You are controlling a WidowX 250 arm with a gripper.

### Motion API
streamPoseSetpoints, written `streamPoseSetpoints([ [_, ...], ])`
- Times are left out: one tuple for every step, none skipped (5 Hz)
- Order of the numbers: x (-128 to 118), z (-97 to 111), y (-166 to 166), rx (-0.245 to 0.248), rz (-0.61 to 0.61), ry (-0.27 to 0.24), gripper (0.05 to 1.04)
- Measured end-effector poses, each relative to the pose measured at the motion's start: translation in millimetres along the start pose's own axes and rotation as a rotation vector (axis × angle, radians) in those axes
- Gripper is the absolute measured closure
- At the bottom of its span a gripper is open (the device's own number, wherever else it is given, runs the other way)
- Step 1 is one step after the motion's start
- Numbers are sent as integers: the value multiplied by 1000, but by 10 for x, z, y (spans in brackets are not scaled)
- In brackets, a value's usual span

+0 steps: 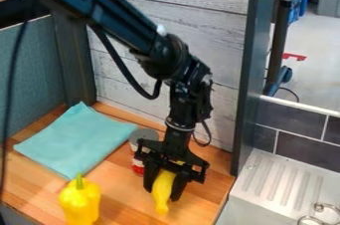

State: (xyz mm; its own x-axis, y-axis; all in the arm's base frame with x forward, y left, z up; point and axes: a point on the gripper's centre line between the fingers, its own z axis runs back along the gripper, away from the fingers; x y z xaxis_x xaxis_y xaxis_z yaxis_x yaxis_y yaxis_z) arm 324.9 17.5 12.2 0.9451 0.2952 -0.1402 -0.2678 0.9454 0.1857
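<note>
The black gripper (164,185) hangs down over the wooden counter, right of the middle of its front part. It is shut on a long yellow object (161,200), one finger against each side. The object's narrow end points down toward the front, and its upper part is partly hidden between the fingers. Just behind and left of the gripper stands a silver can with a red lower part (142,137), partly covered by the gripper. A yellow bell pepper with a green stem (79,202) stands upright at the front left.
A turquoise cloth (76,140) lies flat on the counter at the left. Whitewashed boards (199,15) rise behind. A dark post (251,79) stands at the counter's right side, with a metal sink drainboard (286,179) beyond it. A cable hangs at the far left.
</note>
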Motion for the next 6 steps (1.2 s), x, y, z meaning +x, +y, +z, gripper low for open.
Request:
streamPoseSetpoints([
  [174, -26, -25, -24, 38, -13, 485],
  [265, -11, -82, -44, 47, -15, 485],
  [311, 3, -112, -56, 55, -16, 485],
  [304, 6, -141, -71, 71, -12, 417],
  [286, 6, -189, -101, 115, 2, 163],
  [229, 3, -180, -104, 156, 8, 93],
])
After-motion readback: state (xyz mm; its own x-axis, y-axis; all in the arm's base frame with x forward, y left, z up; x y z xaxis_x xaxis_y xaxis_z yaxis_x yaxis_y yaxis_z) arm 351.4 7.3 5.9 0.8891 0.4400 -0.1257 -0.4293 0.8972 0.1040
